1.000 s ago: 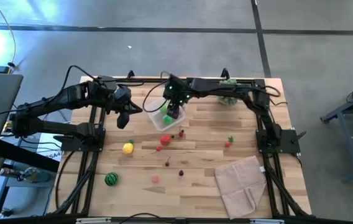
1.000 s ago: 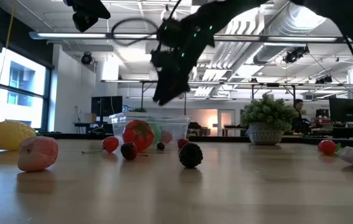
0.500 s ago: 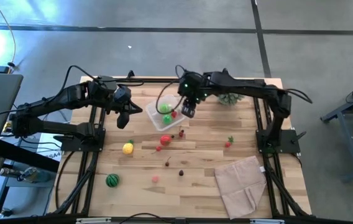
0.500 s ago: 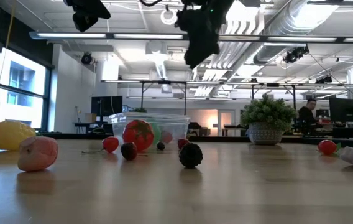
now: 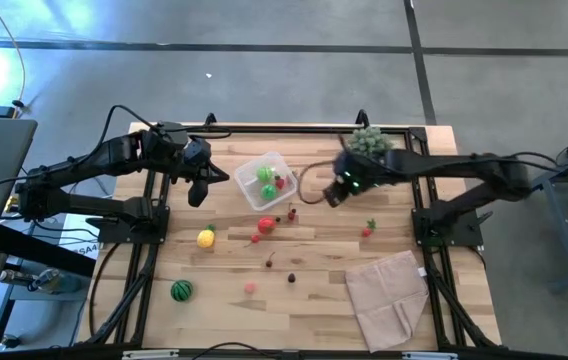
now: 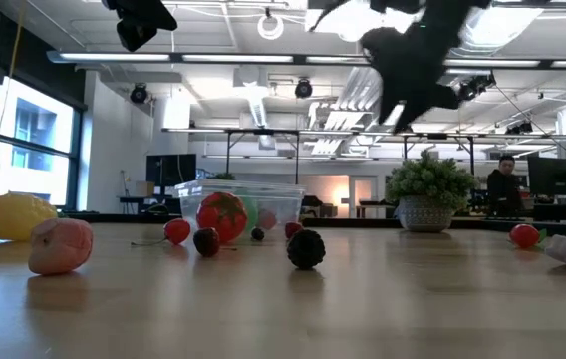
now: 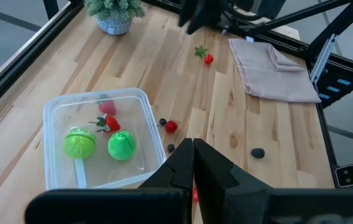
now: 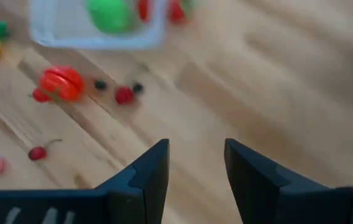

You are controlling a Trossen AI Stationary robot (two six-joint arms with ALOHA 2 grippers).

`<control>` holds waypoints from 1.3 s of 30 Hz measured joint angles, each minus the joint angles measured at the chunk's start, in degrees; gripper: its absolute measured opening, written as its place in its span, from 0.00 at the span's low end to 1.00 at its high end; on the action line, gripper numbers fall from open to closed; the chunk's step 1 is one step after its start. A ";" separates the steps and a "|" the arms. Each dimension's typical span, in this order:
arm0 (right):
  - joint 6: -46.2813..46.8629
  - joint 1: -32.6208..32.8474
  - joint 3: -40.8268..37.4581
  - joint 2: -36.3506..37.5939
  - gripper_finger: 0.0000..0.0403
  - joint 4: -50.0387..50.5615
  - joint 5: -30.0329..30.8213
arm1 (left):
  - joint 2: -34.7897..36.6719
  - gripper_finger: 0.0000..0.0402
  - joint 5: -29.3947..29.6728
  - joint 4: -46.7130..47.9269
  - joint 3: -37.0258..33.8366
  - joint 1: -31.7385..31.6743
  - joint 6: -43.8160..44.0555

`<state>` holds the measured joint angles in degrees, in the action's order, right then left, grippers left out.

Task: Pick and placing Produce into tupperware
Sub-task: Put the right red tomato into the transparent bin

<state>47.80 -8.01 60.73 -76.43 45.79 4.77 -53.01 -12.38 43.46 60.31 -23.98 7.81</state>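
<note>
The clear tupperware [image 5: 249, 172] stands at the table's far middle, holding two green rounds [image 7: 94, 144] and small red pieces. More produce lies loose in front of it: a red tomato [image 5: 266, 224], a yellow pineapple [image 5: 206, 238], a striped melon ball [image 5: 179, 290] and small red berries [image 5: 368, 229]. My right gripper [image 5: 330, 194] hovers open and empty, right of the tub, its fingers [image 8: 145, 174] apart over bare wood. My left gripper [image 5: 201, 191] hangs shut and empty, left of the tub.
A spiky green plant ball in a pot [image 5: 367, 142] stands at the far right, just behind my right arm. A beige folded cloth [image 5: 389, 298] lies at the near right. Bare wood lies between the tub and the cloth.
My right gripper has swung from over the tupperware toward the table's right edge, a little higher and rolling about its own axis. The tub, which it covered, now shows its green rounds and red pieces. My left arm has kept still.
</note>
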 joint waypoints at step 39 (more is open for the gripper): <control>63.27 26.40 -23.22 4.16 0.53 -2.33 6.20 | 0.02 0.00 0.00 -0.02 0.00 0.00 0.00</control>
<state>111.07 18.39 37.52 -72.27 43.46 10.97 -53.00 -12.38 43.44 60.31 -23.98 7.81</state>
